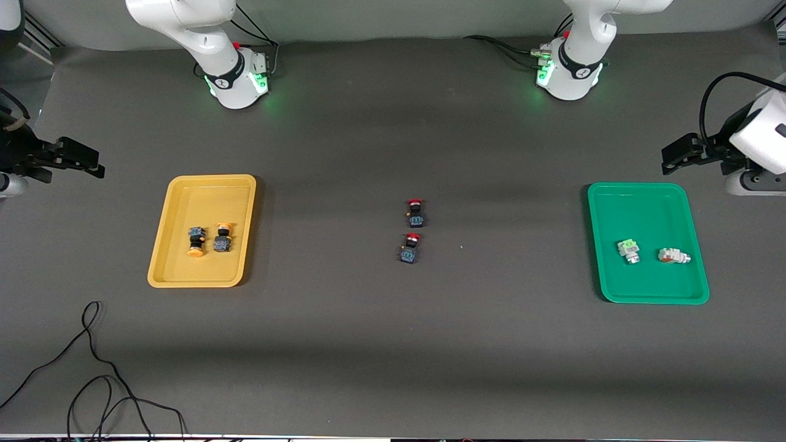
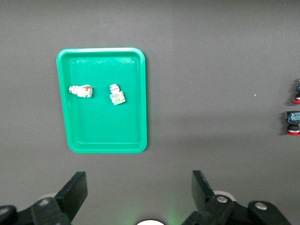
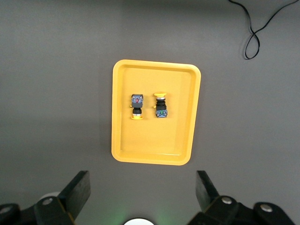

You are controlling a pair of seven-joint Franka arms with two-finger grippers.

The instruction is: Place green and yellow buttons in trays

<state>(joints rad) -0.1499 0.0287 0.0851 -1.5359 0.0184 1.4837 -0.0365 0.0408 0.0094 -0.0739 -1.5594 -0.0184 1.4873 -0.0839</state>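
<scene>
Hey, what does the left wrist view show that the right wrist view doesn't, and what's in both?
Only the left wrist view shows the green tray with two white and green buttons lying in it, plus two red-capped buttons on the bare mat. Only the right wrist view shows the yellow tray holding two yellow-capped buttons, and a loop of black cable. Both share the dark grey mat and an open, empty hand: the left hand and the right hand.
</scene>
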